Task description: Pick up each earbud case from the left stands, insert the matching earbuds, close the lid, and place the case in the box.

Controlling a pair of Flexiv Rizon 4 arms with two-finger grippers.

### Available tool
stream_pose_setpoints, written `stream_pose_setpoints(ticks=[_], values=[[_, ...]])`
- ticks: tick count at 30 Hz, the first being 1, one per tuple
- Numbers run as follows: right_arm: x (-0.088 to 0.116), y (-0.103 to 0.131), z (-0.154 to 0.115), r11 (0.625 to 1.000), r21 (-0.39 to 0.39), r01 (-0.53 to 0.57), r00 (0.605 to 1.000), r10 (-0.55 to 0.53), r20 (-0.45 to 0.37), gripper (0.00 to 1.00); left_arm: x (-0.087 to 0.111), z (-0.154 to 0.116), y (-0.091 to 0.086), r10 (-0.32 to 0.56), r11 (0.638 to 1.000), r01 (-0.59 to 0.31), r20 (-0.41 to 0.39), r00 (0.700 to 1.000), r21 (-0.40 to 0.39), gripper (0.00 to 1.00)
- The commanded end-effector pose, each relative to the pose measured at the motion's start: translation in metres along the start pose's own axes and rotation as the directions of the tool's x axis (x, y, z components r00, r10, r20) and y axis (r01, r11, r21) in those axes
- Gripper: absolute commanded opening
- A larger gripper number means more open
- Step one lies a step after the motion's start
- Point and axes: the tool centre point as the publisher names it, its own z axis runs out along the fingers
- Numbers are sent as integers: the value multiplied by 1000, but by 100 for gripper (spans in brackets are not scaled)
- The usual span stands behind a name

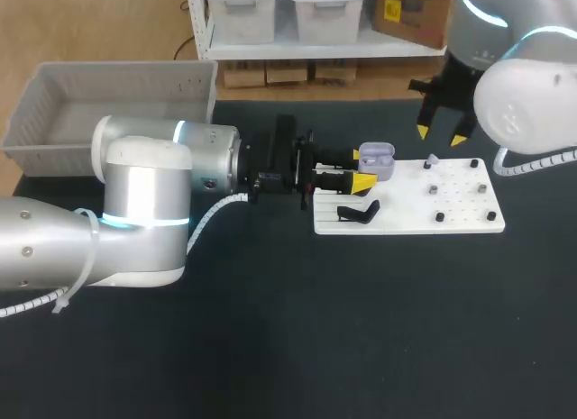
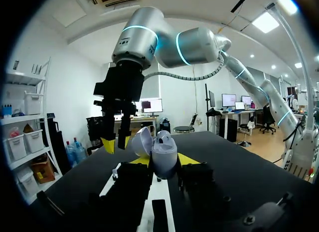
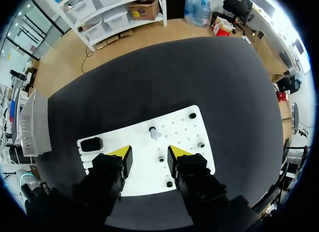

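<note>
The earbud case (image 1: 377,160), at 10 o'clock on the board (image 1: 469,223), looks light and slippery, clamped by 2 sides in the jaws of the left arm (image 1: 207,162); the jaws of the right arm (image 1: 523,104) are apart.

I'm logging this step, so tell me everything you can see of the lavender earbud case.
The earbud case is a small, rounded shell, pale lavender, and looks like smooth plastic. Its lid is hinged open and tipped back. The case stands upright between the yellow tips of the left gripper, which close on it from both sides, over the far left corner of the white board. Pale earbuds can be seen inside it.
</note>
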Motion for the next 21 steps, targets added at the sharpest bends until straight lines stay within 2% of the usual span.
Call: stream_pose_setpoints(ticks=[1,5,21], values=[[-5,-7,22,1000,-17,-9,1000,9,-28,47,0,0,-1,1,1000,-1,-1,1000,-4,0],[-4,-13,33,999,-33,-27,998,25,-55,47,0,0,-1,1,1000,-1,-1,1000,-4,0],[-4,-8,55,997,-75,-17,994,9,-106,45,0,0,-1,1,1000,-1,-1,1000,-4,0]])
